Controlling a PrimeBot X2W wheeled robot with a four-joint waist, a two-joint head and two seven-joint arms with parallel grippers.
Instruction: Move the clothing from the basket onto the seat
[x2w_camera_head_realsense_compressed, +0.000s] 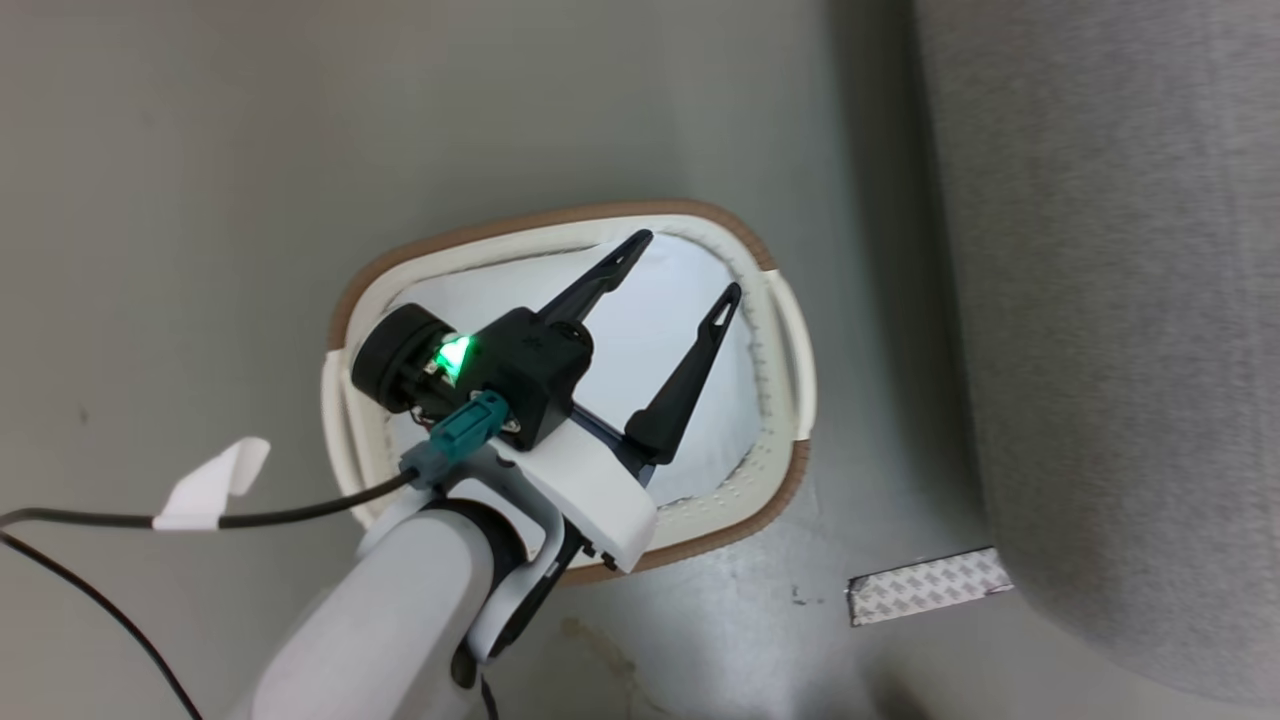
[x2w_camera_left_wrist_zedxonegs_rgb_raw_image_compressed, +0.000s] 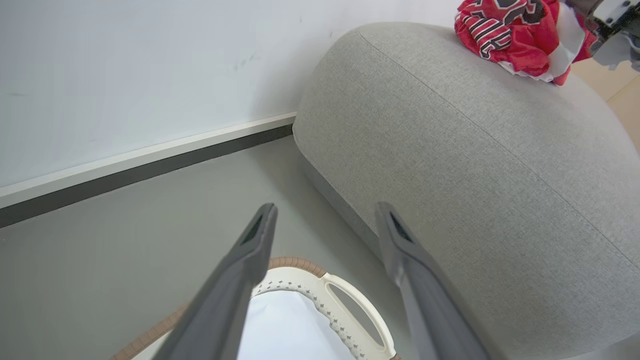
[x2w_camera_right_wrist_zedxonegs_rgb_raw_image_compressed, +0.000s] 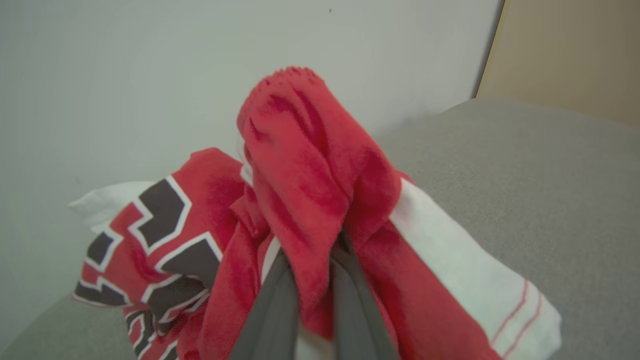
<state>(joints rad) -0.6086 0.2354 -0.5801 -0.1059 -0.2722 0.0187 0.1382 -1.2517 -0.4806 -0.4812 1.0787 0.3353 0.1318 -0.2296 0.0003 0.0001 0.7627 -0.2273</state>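
Grey seat (x2w_camera_right_wrist_zedxonegs_rgb_raw_image_compressed: 525, 200) | right fingers (x2w_camera_right_wrist_zedxonegs_rgb_raw_image_compressed: 272, 320) clamp clothing (x2w_camera_right_wrist_zedxonegs_rgb_raw_image_compressed: 310, 175) on it | left fingers (x2w_camera_head_realsense_compressed: 690, 370) wide, empty, over basket (x2w_camera_head_realsense_compressed: 560, 215)

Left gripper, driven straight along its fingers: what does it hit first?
The left gripper would probably meet the seat, low on its rounded side, beyond the basket rim. Depth unclear; the floor could come first.

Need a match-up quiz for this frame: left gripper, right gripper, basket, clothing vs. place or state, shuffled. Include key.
1. left gripper
2. right gripper
3. basket
4. clothing

A. on the floor beside the seat, white cloth inside
B. shut on the clothing
C. red bundle at the top of the seat
D. open, above the basket

Pairs: 1-D, 2-B, 3-A, 4-C
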